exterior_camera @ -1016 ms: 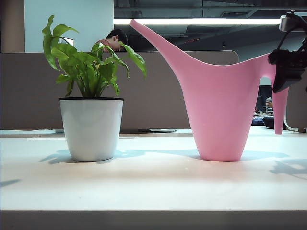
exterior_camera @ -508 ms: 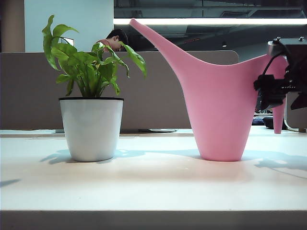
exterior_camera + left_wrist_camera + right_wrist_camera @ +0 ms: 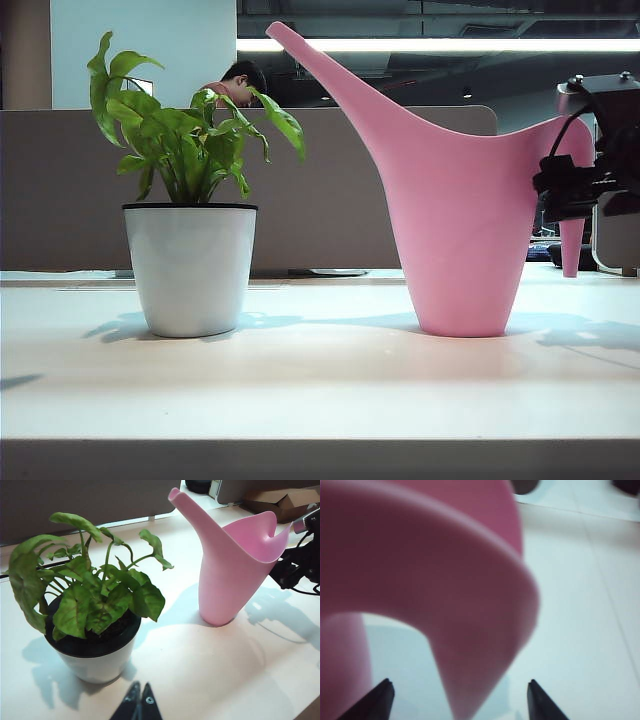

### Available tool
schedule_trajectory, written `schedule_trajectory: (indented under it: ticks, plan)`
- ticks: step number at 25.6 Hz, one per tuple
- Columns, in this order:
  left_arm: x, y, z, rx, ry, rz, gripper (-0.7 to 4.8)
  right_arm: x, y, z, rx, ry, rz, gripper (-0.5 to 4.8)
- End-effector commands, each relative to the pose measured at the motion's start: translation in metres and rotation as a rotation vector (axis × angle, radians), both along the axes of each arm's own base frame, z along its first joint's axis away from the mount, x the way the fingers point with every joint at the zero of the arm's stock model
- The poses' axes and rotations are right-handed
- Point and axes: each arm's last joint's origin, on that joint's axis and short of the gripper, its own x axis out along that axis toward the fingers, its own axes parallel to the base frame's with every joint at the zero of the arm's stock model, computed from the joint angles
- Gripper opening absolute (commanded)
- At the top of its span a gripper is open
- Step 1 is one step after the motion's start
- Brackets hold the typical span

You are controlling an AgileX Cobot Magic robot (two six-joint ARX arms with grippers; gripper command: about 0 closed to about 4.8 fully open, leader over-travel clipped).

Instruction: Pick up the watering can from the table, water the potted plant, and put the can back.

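Three views, taken one after another:

Exterior, change: the right hand (image 3: 578, 190) has come down from above the handle to handle height at the right edge, and the watering can (image 3: 455, 215) has shifted a little; its spout tip sits slightly higher than a second ago.
Exterior, meaning: judged from this, the approach is over and the grasp on the handle is next; pouring and putting back are not yet begun.
Exterior, task things: the can stands upright on the desk (image 3: 320, 385), well apart from the potted plant (image 3: 190, 215), which stands to its left, unmoved.
Exterior, hard to make out: the right hand is a dark mass cut by the frame edge; its jaws and any contact with the handle cannot be read here. The left hand is not seen.

Left wrist, hand: the left hand (image 3: 139, 704) hovers above the desk just in front of the potted plant (image 3: 90, 617), fingertips pressed together, holding nothing.
Left wrist, task things: the watering can (image 3: 232, 565) stands beyond the plant, open mouth up, with dark parts of the right arm beside it.
Left wrist, cut off: only the fingertips show; the handle's lower part is hidden behind the right gripper.

Right wrist, hand: the right hand (image 3: 460, 697) has its jaws spread wide, one tip on either side of the pink curved handle, which passes between them; nothing is clamped yet.
Right wrist, hard to make out: the watering can (image 3: 430, 580) is a close blur, so touching or just clear cannot be told.
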Motion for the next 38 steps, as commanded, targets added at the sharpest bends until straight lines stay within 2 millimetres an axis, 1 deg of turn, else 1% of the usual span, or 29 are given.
schedule_trajectory:
  ticks: [1, 2, 5, 9, 12, 18, 20, 26, 29, 31, 38]
  plan:
    - [0.0, 0.0, 0.003, 0.0, -0.024, 0.001, -0.05, 0.002, -0.006, 0.006, 0.034, -0.043, 0.111, 3.07]
    - [0.0, 0.0, 0.003, 0.0, -0.023, 0.001, -0.05, 0.002, -0.009, 0.007, 0.037, -0.051, 0.105, 3.01]
    - [0.0, 0.0, 0.003, 0.0, -0.023, 0.0, -0.05, 0.003, -0.018, 0.01, 0.051, -0.08, 0.073, 3.01]
    - [0.0, 0.0, 0.003, -0.001, -0.023, 0.001, -0.05, 0.003, -0.027, 0.012, 0.086, -0.107, 0.106, 3.01]
    - [0.0, 0.0, 0.003, 0.0, -0.023, 0.0, -0.05, 0.005, -0.028, 0.012, 0.104, -0.118, 0.165, 3.05]
    - [0.0, 0.0, 0.003, 0.0, -0.022, 0.0, -0.05, 0.008, -0.028, 0.009, 0.134, -0.137, 0.159, 3.0]
    - [0.0, 0.0, 0.003, 0.001, -0.02, 0.0, -0.05, 0.009, -0.028, 0.009, 0.14, -0.142, 0.158, 1.92]
    - [-0.001, 0.0, 0.002, 0.002, -0.016, 0.0, -0.05, 0.009, -0.028, 0.009, 0.14, -0.142, 0.158, 1.44]
    - [-0.001, 0.0, 0.002, 0.002, -0.016, 0.0, -0.05, 0.009, -0.028, 0.009, 0.139, -0.142, 0.158, 1.41]
    - [-0.001, 0.0, 0.002, 0.003, -0.016, 0.0, -0.05, 0.009, -0.028, 0.009, 0.138, -0.143, 0.154, 1.06]
    - [-0.001, 0.0, 0.002, 0.012, -0.022, -0.003, -0.05, 0.009, -0.029, 0.01, 0.136, -0.155, 0.151, 1.02]
